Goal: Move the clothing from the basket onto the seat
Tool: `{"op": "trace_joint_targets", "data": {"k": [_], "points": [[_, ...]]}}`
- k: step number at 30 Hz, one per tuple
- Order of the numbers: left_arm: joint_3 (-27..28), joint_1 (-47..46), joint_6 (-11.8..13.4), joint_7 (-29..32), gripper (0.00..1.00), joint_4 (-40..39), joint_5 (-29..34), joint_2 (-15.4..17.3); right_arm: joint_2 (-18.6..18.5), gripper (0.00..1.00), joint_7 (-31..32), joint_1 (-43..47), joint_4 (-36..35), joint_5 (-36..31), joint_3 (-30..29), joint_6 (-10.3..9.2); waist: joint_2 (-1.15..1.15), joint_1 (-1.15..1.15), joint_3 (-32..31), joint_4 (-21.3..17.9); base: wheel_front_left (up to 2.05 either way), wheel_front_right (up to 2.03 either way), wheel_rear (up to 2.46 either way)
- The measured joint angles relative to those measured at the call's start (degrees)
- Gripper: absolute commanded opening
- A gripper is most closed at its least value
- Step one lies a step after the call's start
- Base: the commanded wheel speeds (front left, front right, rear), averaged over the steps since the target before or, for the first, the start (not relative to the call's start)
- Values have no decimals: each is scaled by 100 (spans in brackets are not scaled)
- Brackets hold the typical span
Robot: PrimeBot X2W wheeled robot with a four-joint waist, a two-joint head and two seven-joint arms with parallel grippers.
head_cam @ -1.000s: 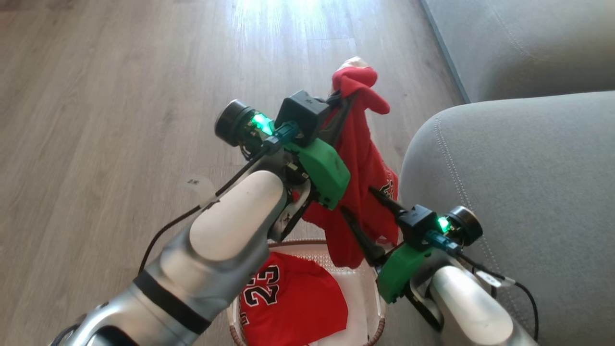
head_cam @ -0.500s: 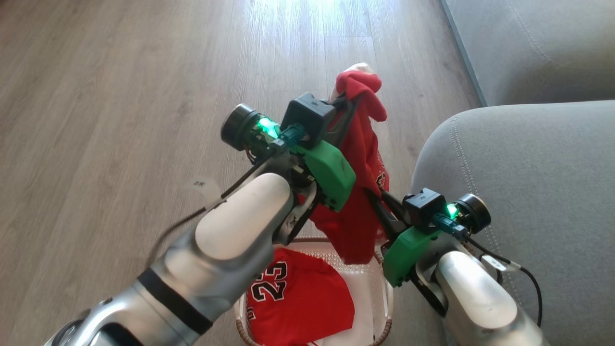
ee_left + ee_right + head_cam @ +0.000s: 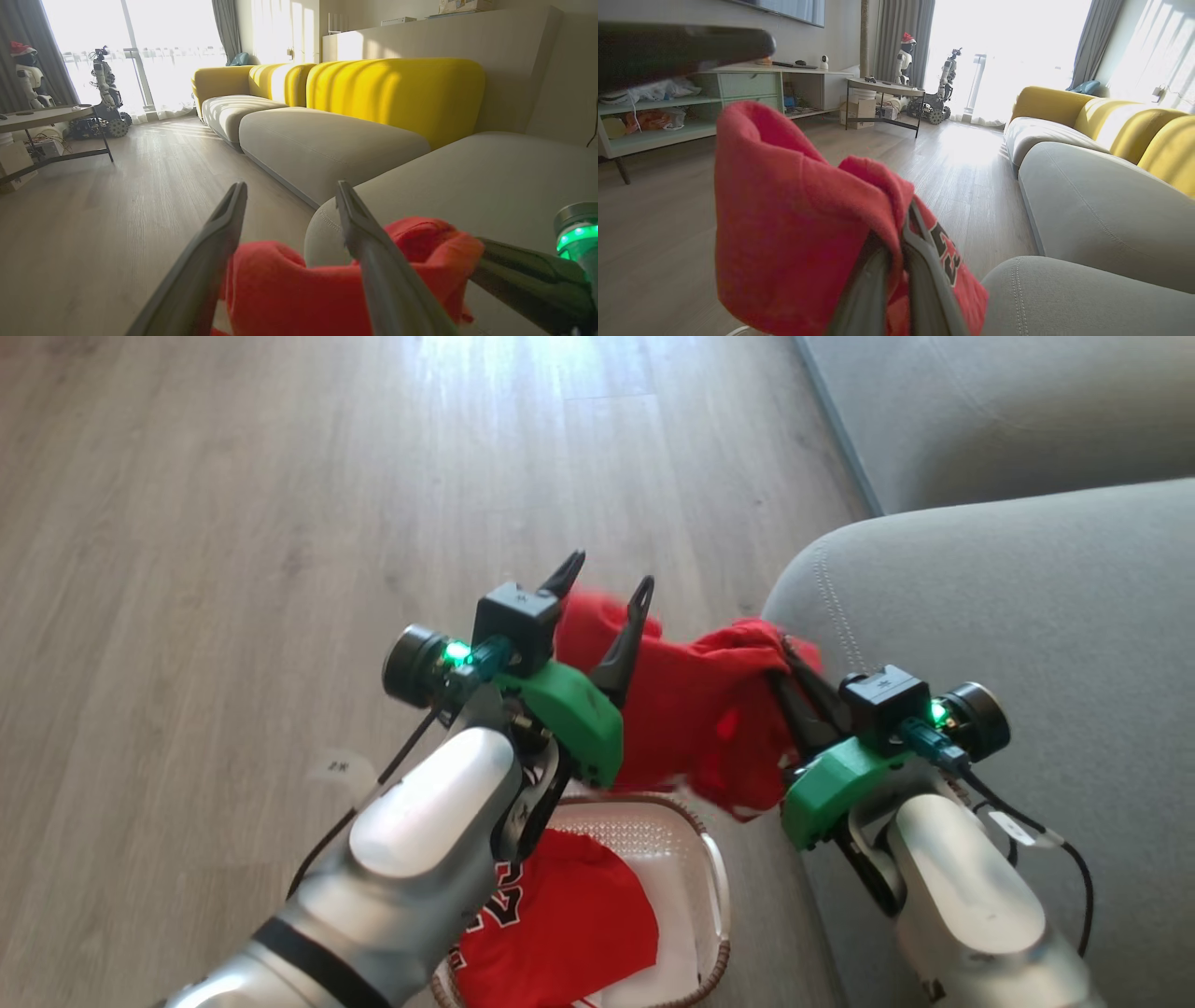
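A home living room: grey sofa seat (image 3: 1027, 616), wooden floor (image 3: 233, 523), curtains (image 3: 896, 32), low shelf unit (image 3: 738, 85).

We count one basket (image 3: 644, 821) and two red garments, a lower garment (image 3: 560, 905) lying inside the basket and an upper garment (image 3: 691, 709) above its far rim. Also above the basket are two grippers, the left gripper (image 3: 609, 574) and the right gripper (image 3: 789, 667), and to the basket's right we count two grey cushions, the seat (image 3: 1008, 616) nearest it and a farther cushion (image 3: 980, 411). Well beyond the basket we count two more robots, a white robot (image 3: 903, 60) and a wheeled robot (image 3: 945, 79), and one table (image 3: 882, 86).
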Motion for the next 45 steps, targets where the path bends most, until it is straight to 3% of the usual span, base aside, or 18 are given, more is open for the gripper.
{"op": "trace_joint_targets", "data": {"k": [11, 31, 38, 45], "points": [[-140, 461, -313, -393, 100, 304, -126, 81, -7, 0, 0, 12, -81, -474, -768, 0, 0, 0, 55, -637, 0, 0, 0], [-416, 782, -374, -780, 100, 471, -158, -30, -231, 0, 0, -2, -365, -578, -1115, 0, 0, 0, 547, -2129, 0, 0, 0], [-541, 824, -407, -854, 100, 469, -111, -45, -241, 0, 0, -113, -333, -463, -1114, 0, 0, 0, 798, -2251, 0, 0, 0], [-567, 805, -405, -904, 100, 444, 8, -45, -417, 0, 0, -1032, -81, -185, -1033, 0, 0, 0, 1074, -2097, 0, 0, 0]]}}
